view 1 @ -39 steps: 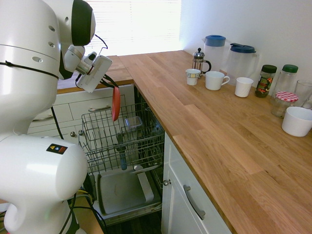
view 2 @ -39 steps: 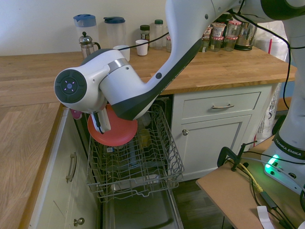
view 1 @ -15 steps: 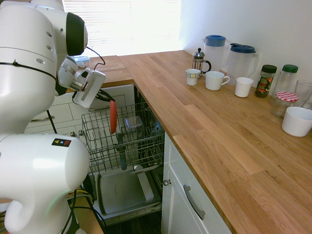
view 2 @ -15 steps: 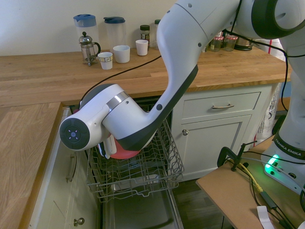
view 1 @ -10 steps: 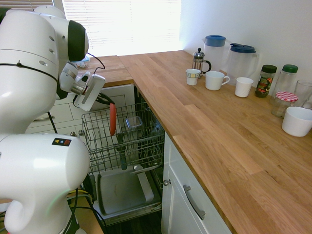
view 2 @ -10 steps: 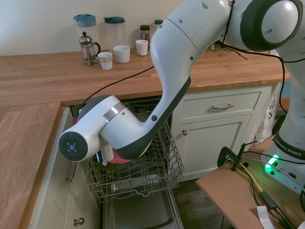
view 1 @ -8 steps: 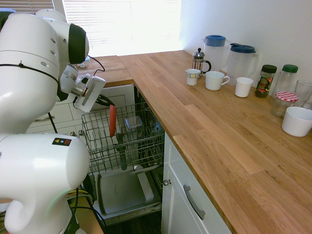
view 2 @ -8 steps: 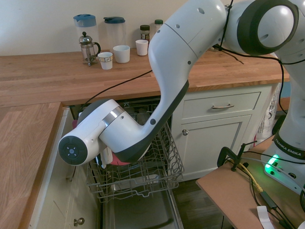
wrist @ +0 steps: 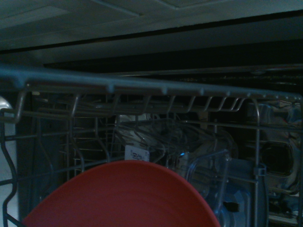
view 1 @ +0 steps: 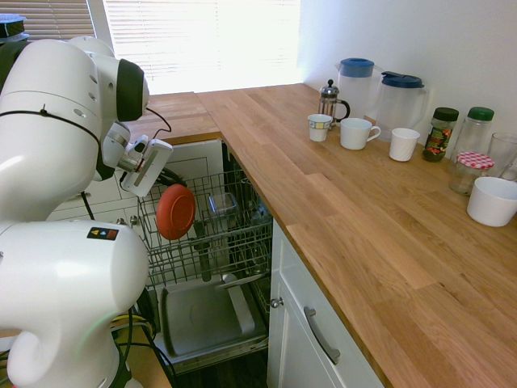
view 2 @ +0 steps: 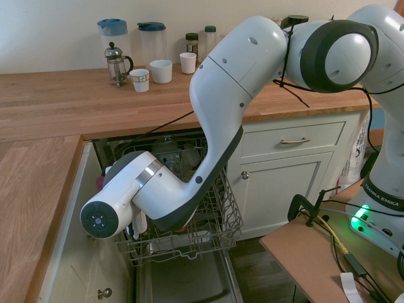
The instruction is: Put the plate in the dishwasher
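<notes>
The coral-red plate (view 1: 175, 212) stands on edge inside the dishwasher's pulled-out wire rack (view 1: 234, 234), at its left side, with its round face turned toward the first exterior camera. My gripper (view 1: 170, 183) is shut on the plate's upper rim, just above the rack's top wires. In the wrist view the plate (wrist: 123, 198) fills the lower middle, with the rack's rim (wrist: 142, 87) and the dark dishwasher interior behind it. The second exterior view has my forearm low over the rack (view 2: 211, 221), and it hides the plate and the fingers. The grey inner door (view 1: 198, 319) lies open below.
Clear plastic containers (wrist: 189, 151) sit deeper in the rack. The wooden counter (view 1: 363, 218) carries a cafetiere (view 1: 329, 99), two jugs, mugs, jars and a white bowl (view 1: 492, 200). White handled drawers (view 2: 284, 140) flank the dishwasher.
The arm has sunk lower and the plate has gone down into the rack. The plate showed edge-on before and now shows its face. The grip has stayed shut.
</notes>
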`<state>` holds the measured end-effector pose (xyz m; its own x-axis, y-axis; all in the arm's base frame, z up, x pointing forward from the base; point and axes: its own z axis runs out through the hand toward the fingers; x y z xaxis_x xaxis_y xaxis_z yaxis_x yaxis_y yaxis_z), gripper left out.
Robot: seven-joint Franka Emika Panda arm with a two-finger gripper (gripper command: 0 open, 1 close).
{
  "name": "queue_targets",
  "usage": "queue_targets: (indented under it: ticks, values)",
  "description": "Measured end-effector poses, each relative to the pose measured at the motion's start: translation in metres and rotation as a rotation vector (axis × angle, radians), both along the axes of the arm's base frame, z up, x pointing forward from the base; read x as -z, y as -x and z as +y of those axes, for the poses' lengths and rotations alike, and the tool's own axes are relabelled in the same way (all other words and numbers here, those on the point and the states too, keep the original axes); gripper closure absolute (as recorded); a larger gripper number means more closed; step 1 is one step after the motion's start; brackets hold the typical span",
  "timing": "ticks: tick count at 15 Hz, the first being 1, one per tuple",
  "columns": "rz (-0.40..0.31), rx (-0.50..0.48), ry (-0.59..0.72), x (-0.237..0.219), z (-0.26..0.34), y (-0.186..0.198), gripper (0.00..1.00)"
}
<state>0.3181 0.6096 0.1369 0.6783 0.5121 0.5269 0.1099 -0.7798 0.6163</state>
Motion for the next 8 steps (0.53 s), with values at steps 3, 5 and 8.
queue_targets:
  ticks: [3, 5, 8]
  values:
    - [0.0, -0.01, -0.006, 0.0035, 0.003, 0.0006, 0.0]
    - [-0.001, -0.016, -0.006, 0.004, 0.004, 0.0022, 0.0]
    - [-0.001, -0.019, -0.017, 0.0051, 0.0038, -0.0004, 0.0]
